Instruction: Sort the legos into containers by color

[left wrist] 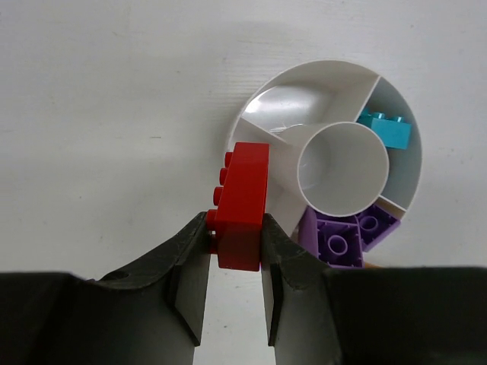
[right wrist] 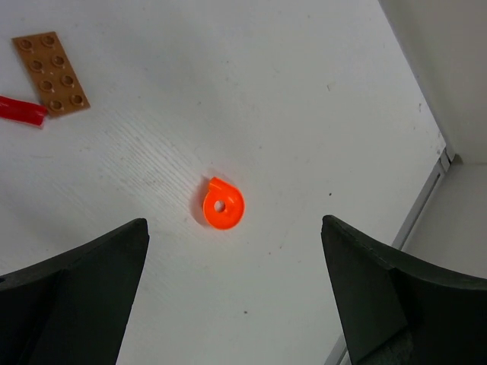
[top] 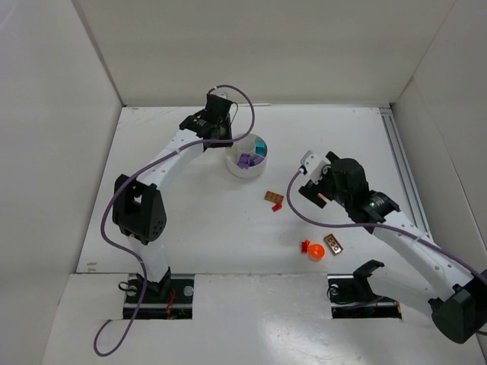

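My left gripper [left wrist: 237,236] is shut on a red brick [left wrist: 243,204] and holds it over the near-left rim of the white round dish [left wrist: 262,103]. The dish's wedges hold a teal brick [left wrist: 386,128] and purple bricks [left wrist: 346,239]; the central well [left wrist: 342,167] and the wedge by the red brick are empty. In the top view the left gripper [top: 226,135] sits at the dish's [top: 237,169] left edge. My right gripper [right wrist: 234,228] is open and empty above a flat orange round piece [right wrist: 223,204]. It is right of the dish in the top view [top: 312,182].
A brown plate [top: 273,198] and a small red piece [top: 277,207] lie between dish and right gripper; both show in the right wrist view, plate [right wrist: 51,72] and red piece [right wrist: 21,110]. An orange rounded piece [top: 316,252], a red bit [top: 305,245] and a brown brick [top: 333,244] lie nearer. A rail [top: 399,163] runs along the right edge.
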You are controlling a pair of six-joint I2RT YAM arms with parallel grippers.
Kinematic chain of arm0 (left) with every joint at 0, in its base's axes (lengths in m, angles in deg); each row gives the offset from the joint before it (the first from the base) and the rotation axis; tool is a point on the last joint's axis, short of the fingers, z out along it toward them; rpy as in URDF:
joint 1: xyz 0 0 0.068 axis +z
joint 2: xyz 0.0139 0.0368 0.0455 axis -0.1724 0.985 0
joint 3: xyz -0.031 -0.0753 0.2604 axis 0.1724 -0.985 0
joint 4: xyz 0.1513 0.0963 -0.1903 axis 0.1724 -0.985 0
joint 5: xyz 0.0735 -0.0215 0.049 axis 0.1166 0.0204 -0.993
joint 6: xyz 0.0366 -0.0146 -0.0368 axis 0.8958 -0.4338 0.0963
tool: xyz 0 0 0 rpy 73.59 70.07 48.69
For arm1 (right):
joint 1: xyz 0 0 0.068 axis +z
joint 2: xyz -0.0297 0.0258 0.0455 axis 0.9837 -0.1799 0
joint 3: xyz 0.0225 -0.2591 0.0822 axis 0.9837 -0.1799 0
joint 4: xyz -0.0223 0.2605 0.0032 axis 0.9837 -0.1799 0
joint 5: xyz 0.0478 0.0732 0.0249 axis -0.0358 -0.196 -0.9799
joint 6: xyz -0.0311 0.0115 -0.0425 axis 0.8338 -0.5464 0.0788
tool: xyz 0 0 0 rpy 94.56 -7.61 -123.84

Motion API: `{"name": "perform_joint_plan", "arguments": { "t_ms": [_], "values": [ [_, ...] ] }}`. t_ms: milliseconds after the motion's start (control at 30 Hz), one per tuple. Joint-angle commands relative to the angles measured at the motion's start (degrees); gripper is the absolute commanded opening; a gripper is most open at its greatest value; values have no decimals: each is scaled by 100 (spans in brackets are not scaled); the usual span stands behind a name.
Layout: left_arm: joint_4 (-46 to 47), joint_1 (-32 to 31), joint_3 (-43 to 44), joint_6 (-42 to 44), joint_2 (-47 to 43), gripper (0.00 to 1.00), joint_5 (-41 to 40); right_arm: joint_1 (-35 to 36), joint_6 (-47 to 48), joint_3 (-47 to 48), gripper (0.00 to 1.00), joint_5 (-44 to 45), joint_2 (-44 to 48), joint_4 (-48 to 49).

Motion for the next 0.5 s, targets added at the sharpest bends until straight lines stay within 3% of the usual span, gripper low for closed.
{"name": "perform_joint_plan", "arguments": {
  "t_ms": [0,200,467],
  "values": [
    [-447,-9,391,109,129,0,-309,-311,-108,72,100,-304,147,-92],
    [-386,-9,330,170,191,0,-28,-680,-3,71,100,-497,42,-144],
    [-193,-9,162,223,296,14,481,-804,103,-122,100,-1172,-423,303]
  ]
}}
